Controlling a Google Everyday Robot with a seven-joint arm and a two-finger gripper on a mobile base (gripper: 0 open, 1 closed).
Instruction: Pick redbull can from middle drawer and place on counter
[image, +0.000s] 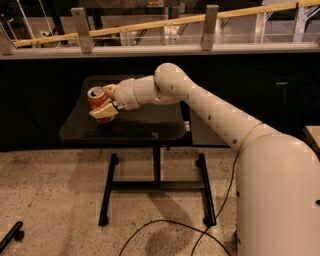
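My one gripper (100, 102) over the left part of one dark table (150, 127), two fingers pinching one upright redbull can (94, 95), my arm reaching from the right

No writing, brand, number or sign can be read anywhere in this view. The red-orange can (96, 98), standing near the left edge of the dark table (145, 126), shows only plain colour and a silver top, with no lettering legible on its side. The gripper (105, 102) is at that can, its fingers clasped on either side of it, and the white arm bears no readable label either.
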